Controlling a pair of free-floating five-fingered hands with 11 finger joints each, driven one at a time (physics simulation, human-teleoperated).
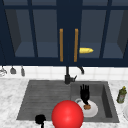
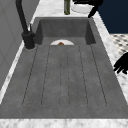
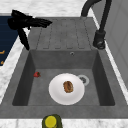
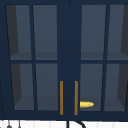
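Observation:
My right hand (image 1: 85, 93) floats with straight fingers pointing up, open and holding nothing, in front of a white plate (image 1: 94, 111) in the sink basin. On the plate lies a small brown piece of food (image 1: 87, 107). The right side view shows the plate (image 3: 56, 91) and food (image 3: 68, 86) uncovered, and a straight-fingered hand (image 3: 23, 21) high over the sink's front edge. My left hand (image 1: 40, 119) hangs at the drainboard's front edge, fingers relaxed (image 2: 122, 64). A big red ball (image 1: 67, 114) stands between the hands, close to the camera.
A black faucet (image 1: 67, 75) rises behind the sink (image 1: 32, 100). On the right counter stand a green bottle (image 1: 121, 95) and a white dish (image 1: 126, 112). The glass cabinet with orange handles (image 1: 61, 45) holds a yellow object (image 4: 86, 104). A small red thing (image 3: 37, 74) lies in the basin.

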